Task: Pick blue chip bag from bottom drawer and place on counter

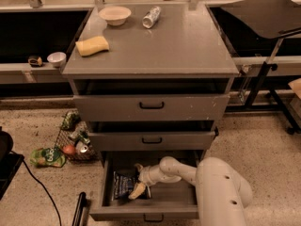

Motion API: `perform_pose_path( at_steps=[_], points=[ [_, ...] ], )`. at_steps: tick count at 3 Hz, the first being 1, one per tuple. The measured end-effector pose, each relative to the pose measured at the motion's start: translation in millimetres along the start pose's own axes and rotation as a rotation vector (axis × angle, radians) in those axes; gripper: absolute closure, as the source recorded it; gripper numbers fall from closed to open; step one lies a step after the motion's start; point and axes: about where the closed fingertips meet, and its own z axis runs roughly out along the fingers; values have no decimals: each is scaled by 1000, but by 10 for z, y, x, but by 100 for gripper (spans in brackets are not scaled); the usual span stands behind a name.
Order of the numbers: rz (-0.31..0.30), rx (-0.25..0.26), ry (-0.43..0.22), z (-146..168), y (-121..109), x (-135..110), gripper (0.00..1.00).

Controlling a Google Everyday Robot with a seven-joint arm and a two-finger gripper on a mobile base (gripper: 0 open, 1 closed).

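Note:
The bottom drawer (pixel 143 210) is pulled open. The blue chip bag (pixel 122 184) lies flat in its left half, dark with pale lettering. My gripper (pixel 138 179) is down inside the drawer at the bag's right edge. Its fingers are spread apart, one tan fingertip (pixel 137 191) at the bag's near right corner and the other toward the drawer's back. It looks open, and the bag still rests on the drawer floor. My white arm (pixel 218 192) reaches in from the lower right. The counter (pixel 174 46) is the grey top of the cabinet.
On the counter are a white bowl (pixel 114 15), a silver can (pixel 151 17) lying on its side and a yellow sponge (pixel 92 45). The two upper drawers (pixel 151 106) stand slightly open. A wire basket with items (pixel 74 140) and a green bag (pixel 48 157) lie on the floor to the left.

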Motion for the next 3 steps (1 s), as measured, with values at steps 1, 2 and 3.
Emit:
perform_pose_path(
  at_steps=[1, 2, 3],
  points=[
    [-3, 14, -18, 136, -54, 114, 0],
    [0, 19, -20, 223, -81, 209, 18],
    [2, 26, -27, 238, -93, 255, 41]
  ],
)
